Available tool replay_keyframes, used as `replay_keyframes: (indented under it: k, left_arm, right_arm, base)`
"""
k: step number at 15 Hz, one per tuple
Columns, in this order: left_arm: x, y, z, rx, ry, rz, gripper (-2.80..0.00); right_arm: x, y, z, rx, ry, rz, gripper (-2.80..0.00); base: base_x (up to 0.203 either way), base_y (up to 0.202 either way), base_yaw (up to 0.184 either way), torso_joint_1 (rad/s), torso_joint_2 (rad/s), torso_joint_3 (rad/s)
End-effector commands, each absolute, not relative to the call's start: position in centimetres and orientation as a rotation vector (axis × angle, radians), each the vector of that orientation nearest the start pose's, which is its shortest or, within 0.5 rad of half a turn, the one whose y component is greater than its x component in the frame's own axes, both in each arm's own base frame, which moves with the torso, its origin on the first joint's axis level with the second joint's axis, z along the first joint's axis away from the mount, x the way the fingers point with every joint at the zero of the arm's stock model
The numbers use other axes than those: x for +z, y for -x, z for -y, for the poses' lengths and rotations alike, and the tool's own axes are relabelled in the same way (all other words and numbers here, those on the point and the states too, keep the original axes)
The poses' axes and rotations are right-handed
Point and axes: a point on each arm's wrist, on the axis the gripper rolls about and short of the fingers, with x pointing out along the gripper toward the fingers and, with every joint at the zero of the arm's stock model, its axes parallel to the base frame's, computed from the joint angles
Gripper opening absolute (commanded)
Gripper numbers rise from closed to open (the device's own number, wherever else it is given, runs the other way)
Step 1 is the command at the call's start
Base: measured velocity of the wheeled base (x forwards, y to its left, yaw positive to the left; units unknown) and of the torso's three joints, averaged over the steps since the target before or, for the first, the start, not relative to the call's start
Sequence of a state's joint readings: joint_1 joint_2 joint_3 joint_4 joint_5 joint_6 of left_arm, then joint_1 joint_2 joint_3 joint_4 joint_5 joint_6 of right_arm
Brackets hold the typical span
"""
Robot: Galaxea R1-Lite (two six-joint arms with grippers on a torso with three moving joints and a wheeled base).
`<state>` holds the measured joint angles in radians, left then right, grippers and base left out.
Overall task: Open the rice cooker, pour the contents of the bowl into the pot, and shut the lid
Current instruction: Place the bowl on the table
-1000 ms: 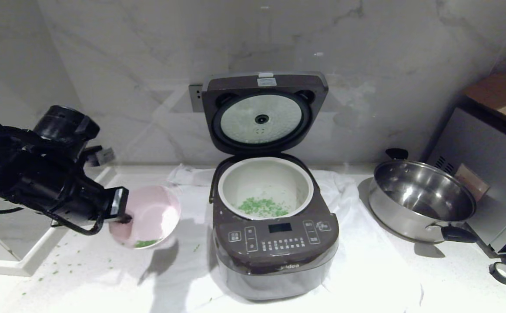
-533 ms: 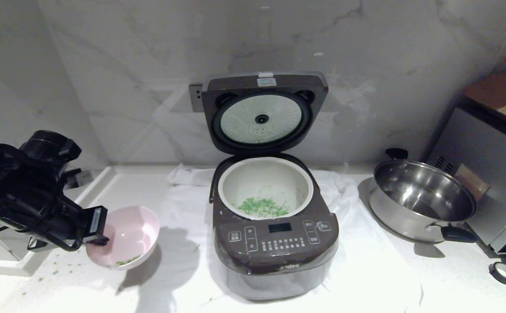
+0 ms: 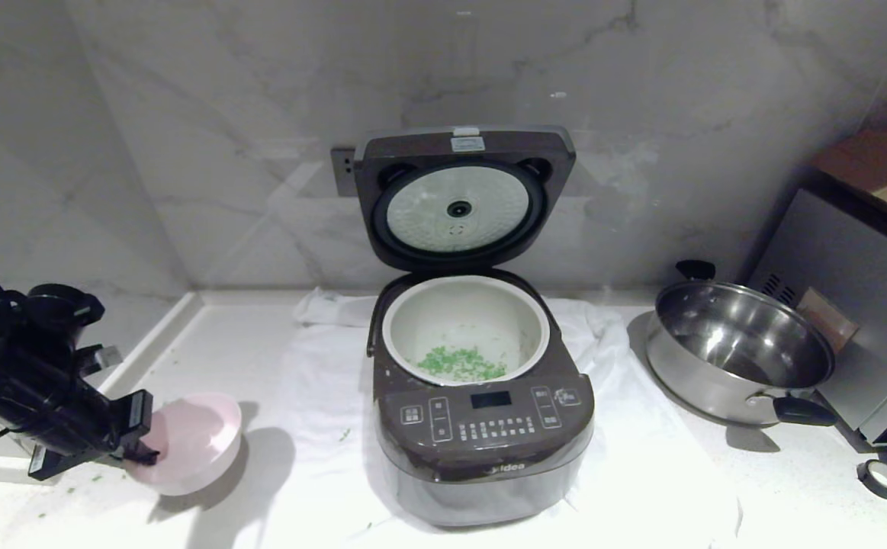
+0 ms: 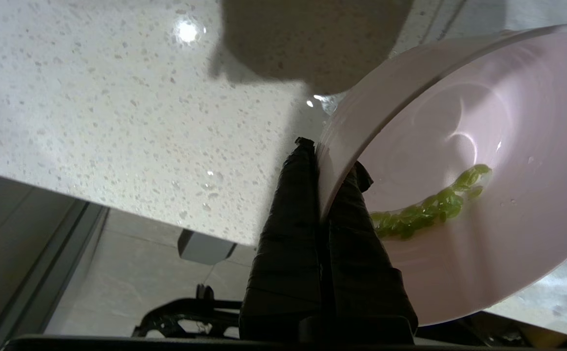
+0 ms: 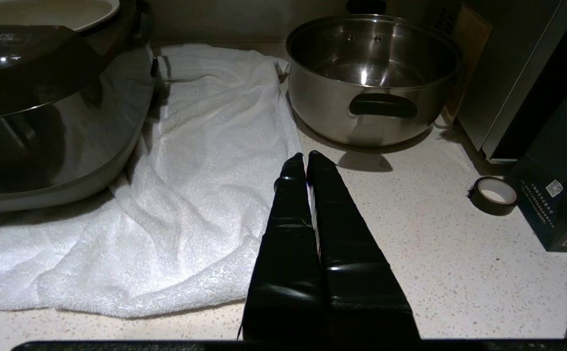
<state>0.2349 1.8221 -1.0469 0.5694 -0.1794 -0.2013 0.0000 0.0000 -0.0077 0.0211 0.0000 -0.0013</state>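
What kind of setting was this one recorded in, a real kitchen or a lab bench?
It looks like a home-style kitchen counter, though it could be a mock-up. A rice cooker sits on a white towel on a speckled stone countertop, a steel pan stands beside it, and marble-look wall panels run behind.

Head cam: high, facing fwd and down at the counter [image 3: 718, 496] and marble wall; rice cooker [image 3: 481, 412] centred at mid range, steel pan [image 3: 740, 351] to the right. Left wrist cam: very close, looking along the left gripper [image 4: 329, 161] at the bowl [image 4: 483, 243] rim; shares bowl [image 3: 188, 442] with head cam. Right wrist cam: low, near counter level, behind the right gripper [image 5: 306, 158], facing cooker side, towel [image 5: 205, 195] and pan [image 5: 371, 78]; shares these with head cam.
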Motion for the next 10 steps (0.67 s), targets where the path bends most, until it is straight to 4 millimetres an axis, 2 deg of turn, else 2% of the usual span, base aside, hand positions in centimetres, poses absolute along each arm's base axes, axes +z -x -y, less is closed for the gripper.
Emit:
replay_keyframes:
  k: [1, 3, 7, 10]
  left_arm:
    - [9.8, -26.4, -7.1, 0.197, 0.456, -1.328, -2.80]
    - [8.3, -26.0, -8.9, 0.240, 0.478, -1.293, -2.80]
    - [7.1, -24.3, -12.6, 0.307, 0.560, -1.290, -2.80]
    - [4.9, -24.0, -15.4, 0.375, 0.629, -1.299, -2.80]
  right_arm:
    - [7.5, 2.3, 0.0, 0.000, 0.002, -0.014, -2.80]
    - [7.5, 2.3, 0.0, 0.000, 0.002, -0.014, -2.80]
    - [7.5, 2.3, 0.0, -0.001, 0.002, -0.014, -2.80]
    - [7.5, 2.3, 0.0, 0.000, 0.002, -0.014, -2.80]
  base:
    - [0.000, 0.000, 0.000, 0.000, 0.00, 0.000]
    - [0.000, 0.000, 0.000, 0.000, 0.00, 0.000]
    - [0.000, 0.000, 0.000, 0.000, 0.00, 0.000]
    - [0.000, 0.000, 0.000, 0.000, 0.00, 0.000]
